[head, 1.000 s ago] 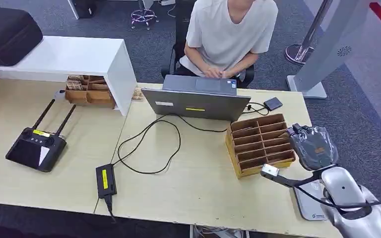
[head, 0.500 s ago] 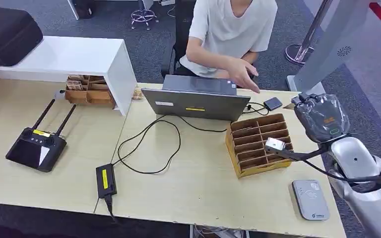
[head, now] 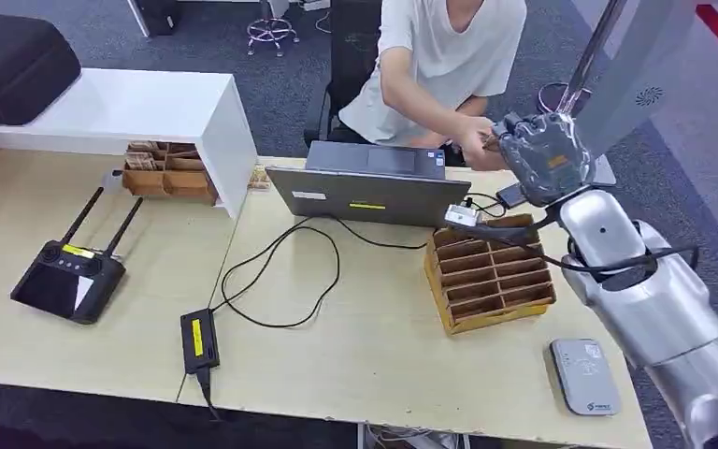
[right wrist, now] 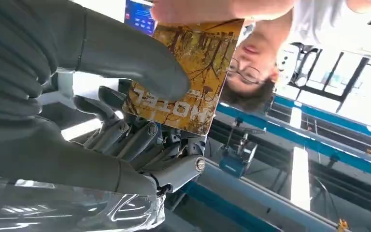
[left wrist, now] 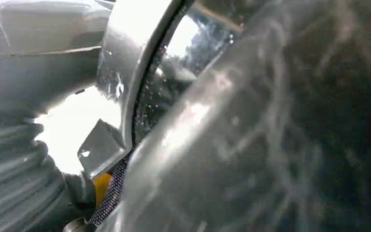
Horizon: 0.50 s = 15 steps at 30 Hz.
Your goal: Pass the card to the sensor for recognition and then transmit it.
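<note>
Since a second ago the right hand (head: 544, 157) has swung up from beside the wooden organizer (head: 489, 272) to above the table's far edge, where the person's hand (head: 474, 142) has reached out to meet it. Thumb (right wrist: 140, 72) and fingers (right wrist: 125, 133) pinch the card (right wrist: 188, 77), while the person grips its other end. If the robot lets go too soon, or clings while the person pulls, the card may drop or bend. The reader (head: 584, 375) lies at the near right corner.
</note>
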Available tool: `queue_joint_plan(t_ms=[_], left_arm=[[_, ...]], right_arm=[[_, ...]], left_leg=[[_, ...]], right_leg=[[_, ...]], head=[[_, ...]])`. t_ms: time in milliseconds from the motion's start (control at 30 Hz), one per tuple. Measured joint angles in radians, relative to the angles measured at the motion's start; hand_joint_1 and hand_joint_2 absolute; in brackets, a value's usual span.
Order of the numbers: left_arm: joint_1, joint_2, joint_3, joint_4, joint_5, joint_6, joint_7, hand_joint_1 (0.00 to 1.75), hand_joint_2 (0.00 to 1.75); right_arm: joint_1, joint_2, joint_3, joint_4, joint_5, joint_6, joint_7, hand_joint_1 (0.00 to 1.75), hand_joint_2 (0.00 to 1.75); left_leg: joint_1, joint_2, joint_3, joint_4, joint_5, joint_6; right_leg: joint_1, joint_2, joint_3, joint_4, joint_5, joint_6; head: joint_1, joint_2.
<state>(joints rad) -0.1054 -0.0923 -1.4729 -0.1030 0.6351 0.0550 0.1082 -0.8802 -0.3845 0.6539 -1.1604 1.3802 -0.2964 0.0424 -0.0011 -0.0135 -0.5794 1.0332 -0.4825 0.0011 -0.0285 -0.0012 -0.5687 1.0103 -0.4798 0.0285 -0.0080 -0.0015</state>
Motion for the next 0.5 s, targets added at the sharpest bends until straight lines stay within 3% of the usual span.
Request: queue_joint_plan(t_ms=[100,500], left_arm=[[0.012,0.002,-0.004,0.0,-0.027,0.045,-0.119,0.0,1.75],[0.009,0.001,-0.004,0.006,-0.032,0.021,-0.114,0.0,1.75]], right_arm=[[-0.015,0.02,0.022,0.023,-0.003,-0.001,0.0,1.75,1.75],[-0.027,0.063,0.059,0.063,-0.007,-0.003,0.002,1.75,1.75]], left_leg=[[-0.001,-0.001,0.0,0.0,0.0,0.0],[-0.003,-0.003,-0.001,0.0,0.0,0.0]], right_leg=[[0.0,0.0,-0.001,0.0,0.0,0.0],[-0.003,-0.002,-0.001,0.0,0.0,0.0]], head=[[-0.001,0.0],[0.0,0.0]])
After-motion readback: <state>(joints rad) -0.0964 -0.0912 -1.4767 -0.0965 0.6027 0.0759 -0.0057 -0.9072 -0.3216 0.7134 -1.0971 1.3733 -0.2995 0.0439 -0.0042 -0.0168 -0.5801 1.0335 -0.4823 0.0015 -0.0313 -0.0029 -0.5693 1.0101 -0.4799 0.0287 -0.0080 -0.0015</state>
